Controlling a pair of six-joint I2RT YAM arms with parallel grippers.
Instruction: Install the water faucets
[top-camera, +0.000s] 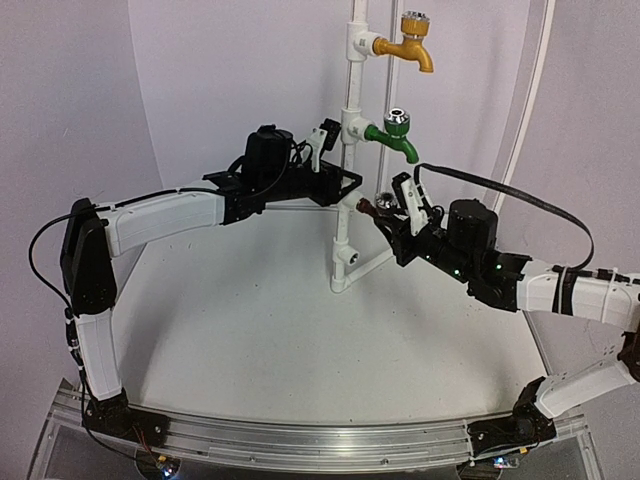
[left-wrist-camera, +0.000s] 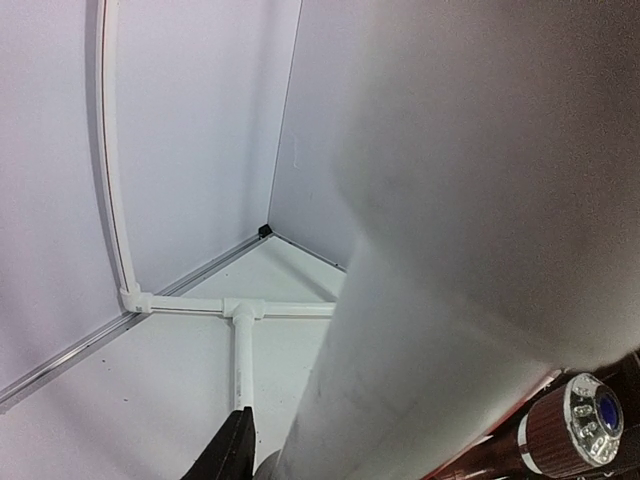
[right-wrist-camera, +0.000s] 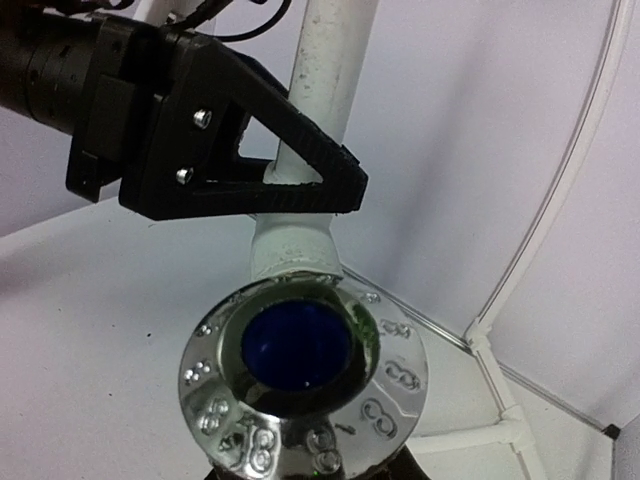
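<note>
The green faucet (top-camera: 395, 135) sits in the middle socket of the white pipe stand (top-camera: 343, 235), spout hanging down. My right gripper (top-camera: 395, 207) is shut on the dark brown faucet (top-camera: 372, 207) and holds it level against the lower socket (right-wrist-camera: 290, 245). Its silver cap with a blue centre (right-wrist-camera: 300, 370) fills the right wrist view, and it also shows in the left wrist view (left-wrist-camera: 575, 430). My left gripper (top-camera: 340, 162) is shut on the stand's upright pipe (left-wrist-camera: 450, 250) between the two sockets. One black finger (left-wrist-camera: 235, 455) shows; the other is hidden.
A yellow-orange faucet (top-camera: 412, 45) sits in the top socket. The stand's base pipes (left-wrist-camera: 240, 340) run along the white table towards the back corner. A thin white frame (right-wrist-camera: 500, 400) lines the curved back walls. The right arm's black cable (top-camera: 520, 195) arcs above it.
</note>
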